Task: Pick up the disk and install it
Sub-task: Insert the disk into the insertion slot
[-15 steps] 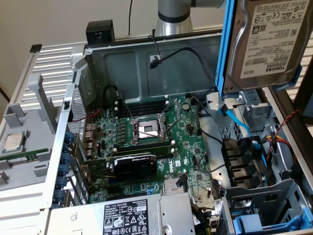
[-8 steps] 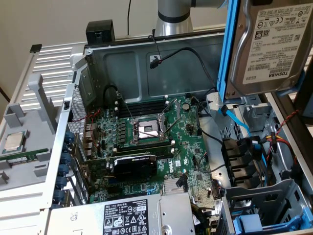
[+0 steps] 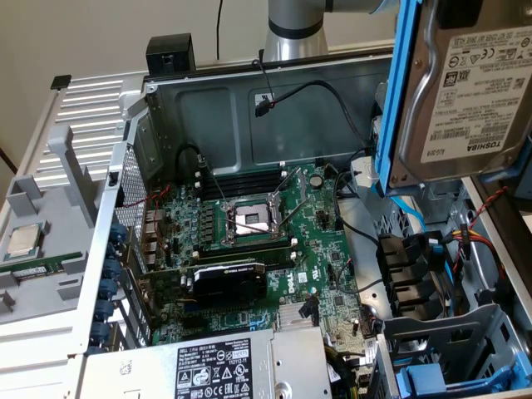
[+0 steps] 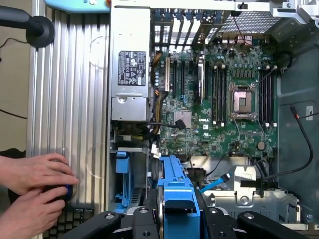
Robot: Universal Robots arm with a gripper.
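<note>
The disk, a silver hard drive with a white Toshiba label in a blue plastic carrier, hangs on edge above the open computer case, at the exterior view's upper right. In the wrist view the carrier's blue edge runs between my black fingers, with my gripper shut on it. Below it are the drive bays beside the motherboard.
Inside the case are an empty processor socket, a black graphics card, a power supply and loose cables. A blue carrier sits in a bay. A small silver chip lies in a grey tray beside the case. A person's hands rest beside the case.
</note>
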